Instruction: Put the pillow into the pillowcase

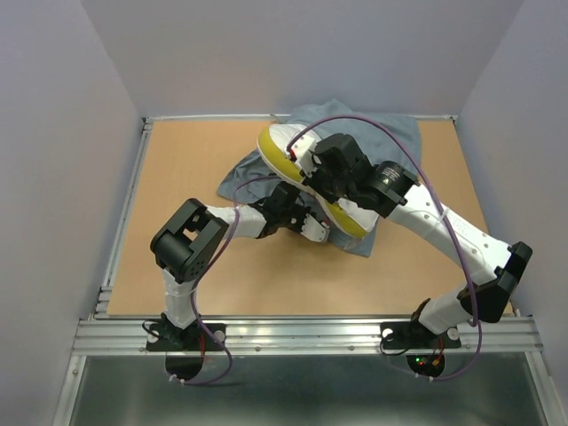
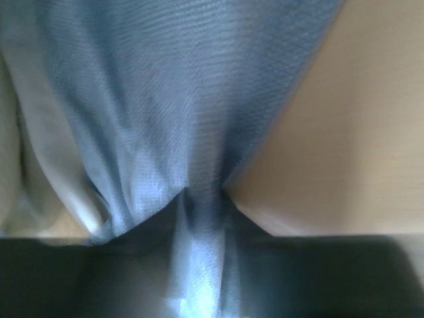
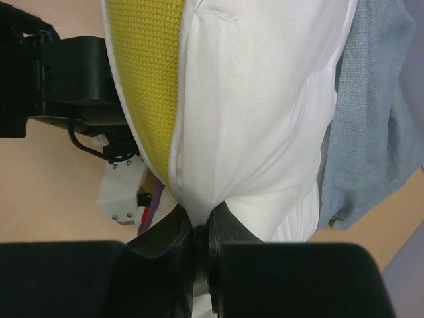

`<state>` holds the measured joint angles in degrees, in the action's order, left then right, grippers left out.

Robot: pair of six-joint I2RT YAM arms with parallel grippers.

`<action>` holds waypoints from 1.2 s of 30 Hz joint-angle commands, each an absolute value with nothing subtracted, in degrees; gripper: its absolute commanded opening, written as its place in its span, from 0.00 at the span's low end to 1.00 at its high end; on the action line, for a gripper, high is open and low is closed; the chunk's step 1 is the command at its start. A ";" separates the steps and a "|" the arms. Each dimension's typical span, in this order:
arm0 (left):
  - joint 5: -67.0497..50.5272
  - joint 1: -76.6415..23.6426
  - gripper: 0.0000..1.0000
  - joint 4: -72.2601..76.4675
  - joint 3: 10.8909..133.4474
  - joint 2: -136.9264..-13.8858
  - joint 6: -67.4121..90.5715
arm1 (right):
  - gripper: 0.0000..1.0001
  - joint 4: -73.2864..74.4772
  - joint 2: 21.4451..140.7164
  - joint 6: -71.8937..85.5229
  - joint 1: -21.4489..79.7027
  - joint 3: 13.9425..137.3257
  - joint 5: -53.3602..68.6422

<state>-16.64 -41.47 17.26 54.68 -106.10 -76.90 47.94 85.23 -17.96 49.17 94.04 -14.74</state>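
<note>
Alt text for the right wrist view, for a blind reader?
The right gripper is shut on a bunched fold of the white pillow, its yellow band on the left. The grey-blue pillowcase hangs at right; the left arm shows black at upper left over the table.

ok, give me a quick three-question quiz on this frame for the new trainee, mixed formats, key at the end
1. True or false: the pillow is fully inside the pillowcase.
2. What is the right gripper shut on? A) the pillow B) the pillowcase C) nothing
3. Fill in: the band along the pillow's edge is ___.

Key: 1 false, most of it shows outside the grey-blue cloth; 2 A, white fabric is pinched between the fingers; 3 yellow.
</note>
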 commanded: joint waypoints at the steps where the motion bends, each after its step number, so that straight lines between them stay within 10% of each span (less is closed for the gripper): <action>1: -14.59 -42.01 0.11 6.61 61.76 -108.63 -79.54 | 0.01 42.80 84.29 -17.93 49.66 99.23 -15.82; 2: -16.50 -42.01 0.00 1.37 62.40 -106.98 -79.63 | 0.01 42.37 84.37 -18.89 49.48 97.23 -16.43; 14: -36.91 -49.56 0.00 -36.47 50.11 -65.77 -83.77 | 0.00 24.45 101.31 -17.76 48.87 76.04 -21.62; 36: -36.04 -50.01 0.00 -38.76 42.89 -60.64 -79.19 | 0.01 12.22 111.79 -29.97 39.20 74.96 -35.15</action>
<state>-28.01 -48.75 -29.02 44.29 -63.55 -81.97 19.38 107.18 -22.24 46.17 76.25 -18.33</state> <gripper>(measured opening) 0.025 0.113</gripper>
